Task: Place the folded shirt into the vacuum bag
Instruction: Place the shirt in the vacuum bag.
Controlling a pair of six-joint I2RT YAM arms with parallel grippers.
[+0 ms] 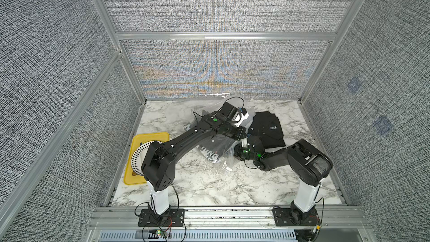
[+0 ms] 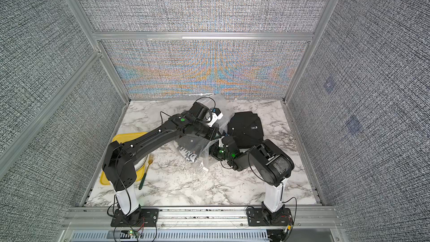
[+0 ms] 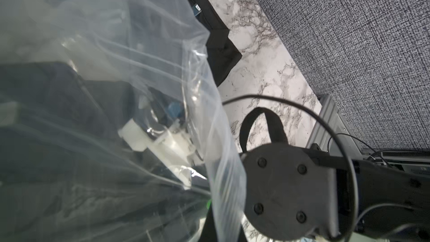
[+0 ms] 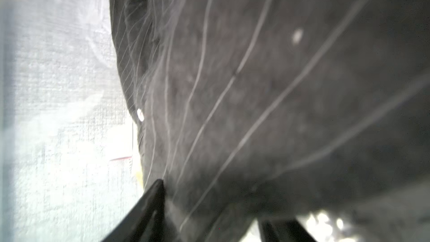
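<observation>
Only R wrist view shows right gripper (image 4: 221, 206) spread, by shirt (image 4: 290, 94) w/in vacuum bag (image 4: 69, 66); left gripper (image 1: 244, 114) pressed together.

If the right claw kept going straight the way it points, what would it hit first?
Probably the crinkly clear plastic vacuum bag, whose film covers dark cloth just ahead of the right gripper; blur hides how near.

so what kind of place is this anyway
Probably a robot test cell in a lab, not a home: grey fabric panels in aluminium framing box in a marble-pattern tabletop, with the left arm and right arm bolted to a rail along its front edge.
</observation>
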